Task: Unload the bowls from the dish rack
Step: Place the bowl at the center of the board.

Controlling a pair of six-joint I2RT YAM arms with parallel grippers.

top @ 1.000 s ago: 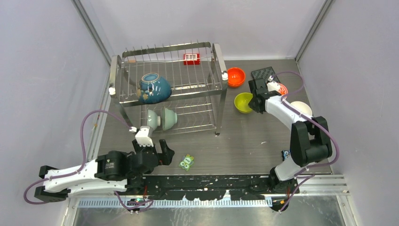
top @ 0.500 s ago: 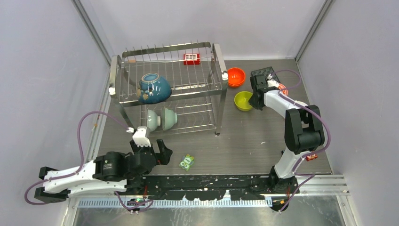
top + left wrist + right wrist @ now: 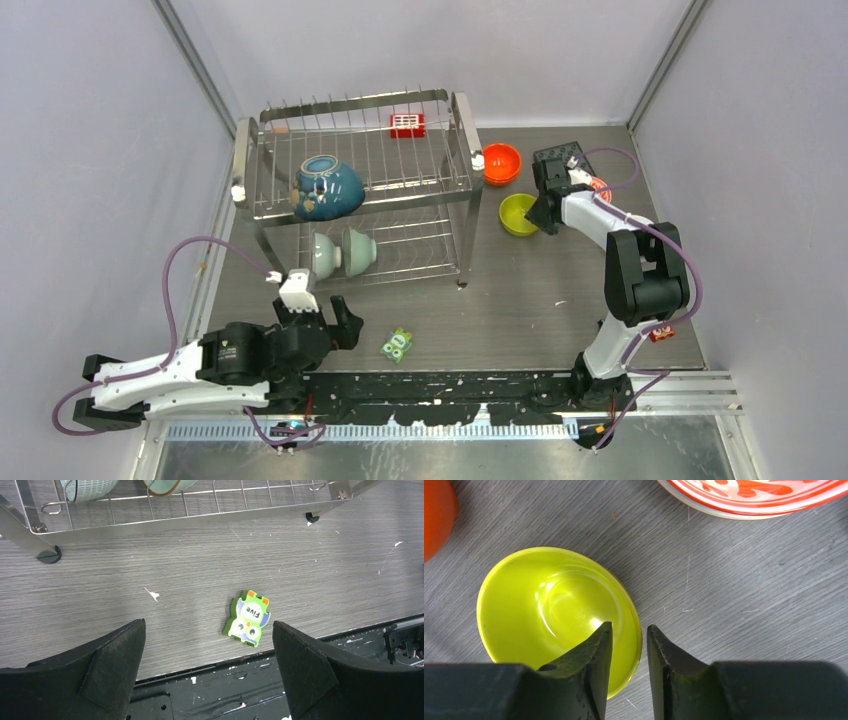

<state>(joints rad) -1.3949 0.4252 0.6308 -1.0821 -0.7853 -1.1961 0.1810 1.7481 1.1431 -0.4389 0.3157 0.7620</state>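
Yellow-green bowl point(image 3: 549, 605) rim straddled by right end effector point(image 3: 629, 627); left end effector point(image 3: 207, 625) spread apart above table point(image 3: 150, 565).

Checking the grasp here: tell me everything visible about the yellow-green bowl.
The yellow-green bowl is small, round, glossy and empty, with a highlight in its well. It stands upright on the grey wood-grain table, right of the dish rack, between an orange bowl and a red-patterned bowl, touching neither. The right gripper straddles its rim, one finger inside, one outside; they do not pinch it.
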